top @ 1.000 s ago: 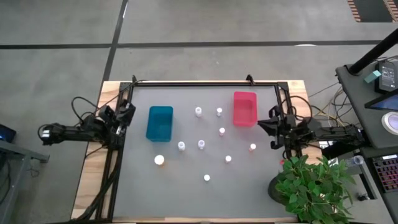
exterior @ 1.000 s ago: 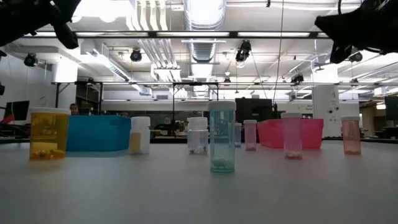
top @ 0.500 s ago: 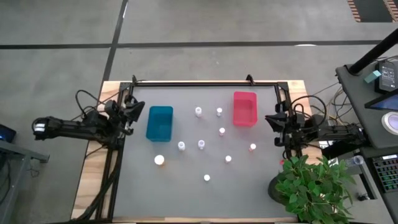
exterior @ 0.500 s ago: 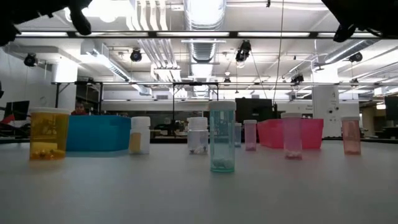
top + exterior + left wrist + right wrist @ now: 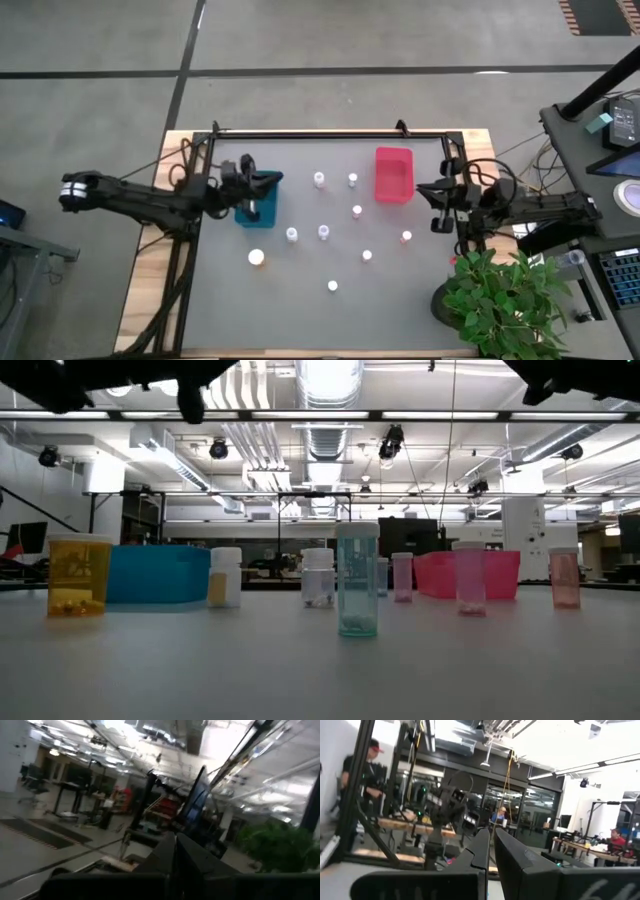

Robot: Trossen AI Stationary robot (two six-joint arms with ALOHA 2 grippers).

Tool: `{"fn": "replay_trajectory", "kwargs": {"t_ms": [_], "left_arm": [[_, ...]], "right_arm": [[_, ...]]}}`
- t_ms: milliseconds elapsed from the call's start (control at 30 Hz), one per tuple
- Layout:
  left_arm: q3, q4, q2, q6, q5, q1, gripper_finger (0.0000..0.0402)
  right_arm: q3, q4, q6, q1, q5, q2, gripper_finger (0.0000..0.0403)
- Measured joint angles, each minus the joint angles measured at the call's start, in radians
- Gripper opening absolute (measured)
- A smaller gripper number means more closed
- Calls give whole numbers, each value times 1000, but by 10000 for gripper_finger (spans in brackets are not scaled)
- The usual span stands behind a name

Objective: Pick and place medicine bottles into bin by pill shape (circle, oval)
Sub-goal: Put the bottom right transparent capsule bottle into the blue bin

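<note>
Left claw (image 5: 268, 181), fingers pressed together, above blue bin (image 5: 257, 198) | nearest medicine bottles (image 5: 291, 234) upright on grey surface (image 5: 300, 310), to the right of it | right claw (image 5: 432, 193), fingers together, beside pink bin (image 5: 393, 174), bottle (image 5: 406, 237) near.

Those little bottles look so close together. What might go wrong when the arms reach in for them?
1. Bottles in the middle stand near each other, so a descending gripper may knock a neighbour over.
2. The left gripper is over the blue bin; reaching on, the arm might catch its rim.
3. The right gripper sits beside the red bin and could nudge it on its way to the bottles.
</note>
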Motion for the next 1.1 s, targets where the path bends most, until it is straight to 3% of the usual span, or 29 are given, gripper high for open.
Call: {"fn": "replay_trajectory", "kwargs": {"t_ms": [200, 567, 867, 1100], "left_arm": [[117, -118, 118, -10, 90, 0, 0], [386, -574, 216, -62, 91, 0, 0], [679, -976, 352, 6, 111, 2, 0], [775, -1111, 461, 0, 118, -14, 0]], "right_arm": [[39, 4, -61, 0, -3, 55, 18], [65, -21, -128, 0, -1, 86, 18], [52, -34, -163, -2, 1, 86, 18], [52, -17, -153, -2, 1, 84, 18]]}}
